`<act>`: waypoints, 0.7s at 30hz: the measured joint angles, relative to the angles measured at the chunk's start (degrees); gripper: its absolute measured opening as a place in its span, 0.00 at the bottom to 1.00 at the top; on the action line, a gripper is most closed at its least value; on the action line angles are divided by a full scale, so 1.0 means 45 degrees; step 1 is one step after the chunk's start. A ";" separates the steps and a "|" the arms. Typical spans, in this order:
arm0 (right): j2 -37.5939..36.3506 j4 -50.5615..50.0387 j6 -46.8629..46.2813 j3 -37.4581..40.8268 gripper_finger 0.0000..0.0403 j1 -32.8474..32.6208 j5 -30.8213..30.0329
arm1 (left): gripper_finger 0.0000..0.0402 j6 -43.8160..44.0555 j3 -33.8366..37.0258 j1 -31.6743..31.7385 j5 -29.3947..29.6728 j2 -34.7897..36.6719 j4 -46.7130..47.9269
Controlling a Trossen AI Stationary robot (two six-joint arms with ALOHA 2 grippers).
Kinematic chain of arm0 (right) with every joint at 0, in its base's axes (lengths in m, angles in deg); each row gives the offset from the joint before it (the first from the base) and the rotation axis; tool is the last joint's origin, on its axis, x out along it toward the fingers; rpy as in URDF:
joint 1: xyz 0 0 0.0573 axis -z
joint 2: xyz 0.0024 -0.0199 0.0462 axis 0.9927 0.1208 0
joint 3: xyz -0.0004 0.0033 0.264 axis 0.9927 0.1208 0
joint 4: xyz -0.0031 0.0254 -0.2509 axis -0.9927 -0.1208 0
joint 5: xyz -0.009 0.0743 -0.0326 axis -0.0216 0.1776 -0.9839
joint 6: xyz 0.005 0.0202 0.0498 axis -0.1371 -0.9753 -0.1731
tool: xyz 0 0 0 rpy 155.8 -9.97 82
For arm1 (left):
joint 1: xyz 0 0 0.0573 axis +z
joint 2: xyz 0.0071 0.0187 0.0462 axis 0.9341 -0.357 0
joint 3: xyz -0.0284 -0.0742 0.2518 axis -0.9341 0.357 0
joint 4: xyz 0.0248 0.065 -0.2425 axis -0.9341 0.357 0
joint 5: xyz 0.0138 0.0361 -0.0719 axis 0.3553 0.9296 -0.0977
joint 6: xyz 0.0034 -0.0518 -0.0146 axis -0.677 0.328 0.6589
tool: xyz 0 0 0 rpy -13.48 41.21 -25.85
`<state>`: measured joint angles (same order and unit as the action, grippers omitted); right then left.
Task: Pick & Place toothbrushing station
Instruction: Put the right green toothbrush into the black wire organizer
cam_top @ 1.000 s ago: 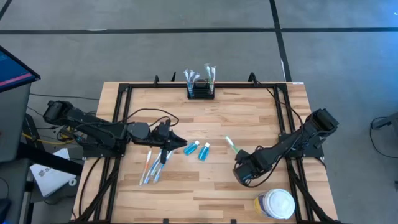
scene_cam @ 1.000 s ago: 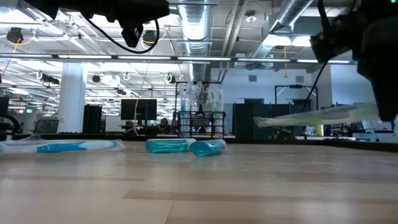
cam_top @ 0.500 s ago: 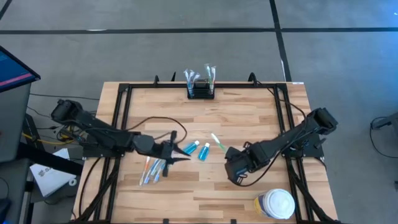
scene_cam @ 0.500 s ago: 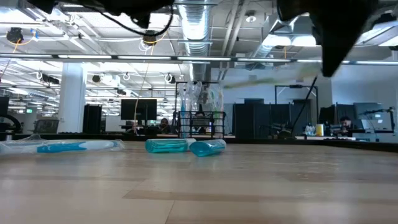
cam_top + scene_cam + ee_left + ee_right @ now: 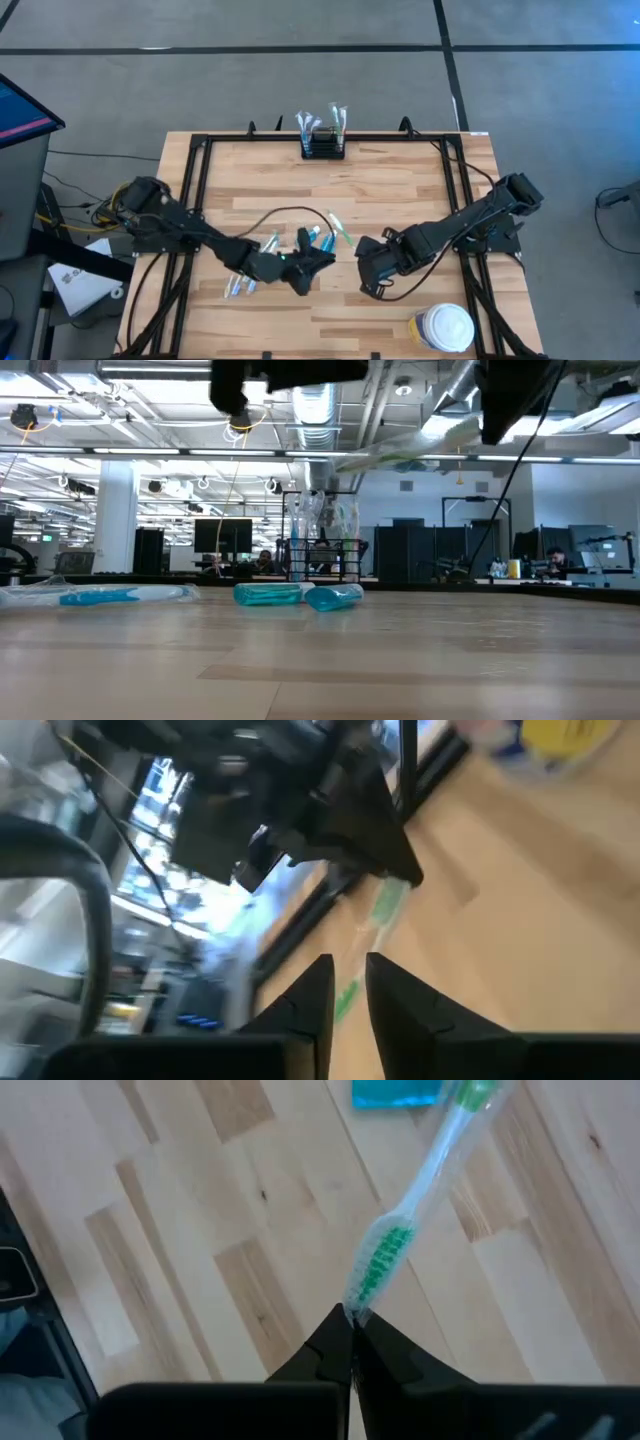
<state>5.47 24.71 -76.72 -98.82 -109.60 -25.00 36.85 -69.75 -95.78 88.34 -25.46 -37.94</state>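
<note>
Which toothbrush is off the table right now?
The green-bristled wrapped toothbrush, pinched in the right gripper above the wood. The blue ones lie flat near the left arm.

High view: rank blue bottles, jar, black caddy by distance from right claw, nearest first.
From the right claw:
1. Blue bottles, mid-table, just toward the left arm.
2. Jar, near edge, right corner.
3. Caddy, far edge, centre.

The caddy (image 5: 323, 146) stands at the desk's (image 5: 400, 190) 12 o'clock edge. Near the centre the right tool (image 5: 358, 252) holds a toothbrush (image 5: 337, 227) above the desk, with the left tool (image 5: 325, 257) just at its 9 o'clock. More toothbrushes (image 5: 240, 283) lie towards 8 o'clock, a jar (image 5: 443, 328) at 5 o'clock
</note>
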 joint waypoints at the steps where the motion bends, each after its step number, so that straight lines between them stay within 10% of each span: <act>1: 0.0000 0.0082 0.0059 -0.0048 0.00 0.0000 -0.0010 | 0.15 -0.0596 -0.0271 -0.0013 0.0369 -0.0331 -0.0022; 21: 0.0000 0.2128 0.1053 -0.0326 0.00 0.0050 -0.0022 | 0.47 -0.3103 -0.1193 0.0307 0.0901 -0.1950 -0.0786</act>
<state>5.47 34.28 -71.98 -100.29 -109.38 -25.09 22.88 -75.12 -94.40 92.39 -34.24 -41.48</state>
